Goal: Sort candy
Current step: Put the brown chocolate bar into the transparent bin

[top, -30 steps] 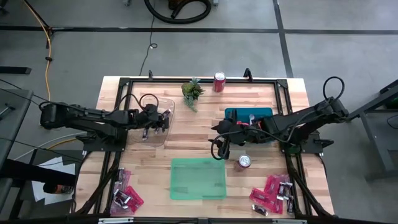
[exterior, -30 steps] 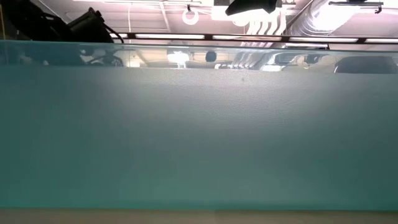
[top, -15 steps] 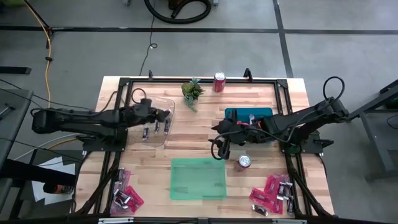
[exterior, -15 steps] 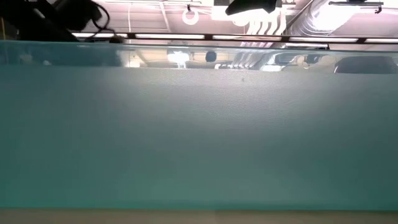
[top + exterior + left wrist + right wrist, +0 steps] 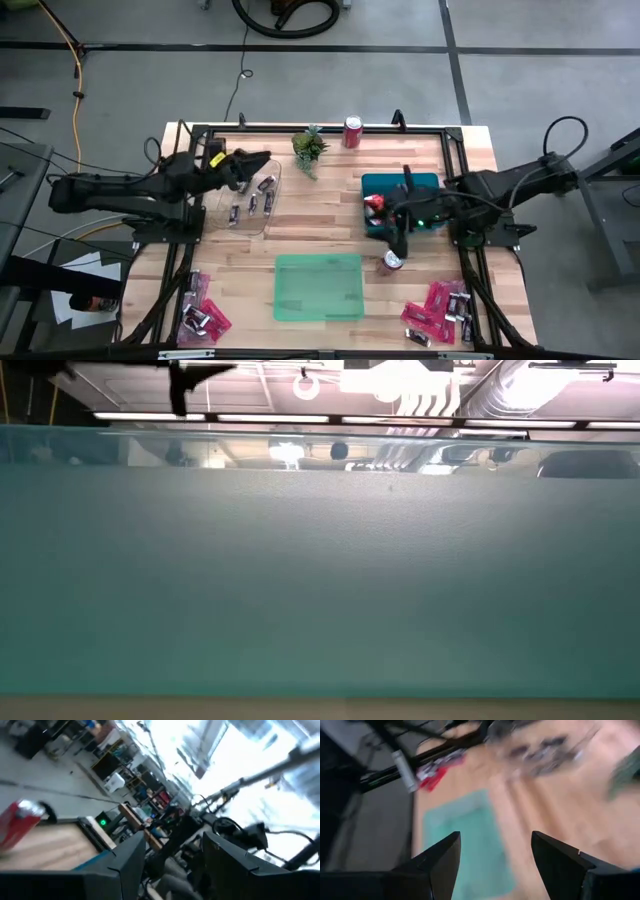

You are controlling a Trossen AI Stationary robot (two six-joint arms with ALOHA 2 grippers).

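Several small dark candy bars lie in the clear tray at the table's left. My left gripper hovers open above that tray's far edge, pointing about level toward the right; nothing is between its fingers. A red candy lies in the dark teal tray. My right gripper is open and holds nothing, slanting down just near of the teal tray; its wrist view looks over the green tray. Piles of pink and dark candy lie at the near left and near right.
A green tray sits at the near middle; its wall fills the low view. One red soda can stands just under my right gripper, another at the far edge beside a small plant.
My left gripper has opened, risen out of the clear tray and tipped up from pointing down to about level; the dark bars stay in the tray. My right gripper has swung toward the table's right, from beside the green tray's far corner to the soda can.
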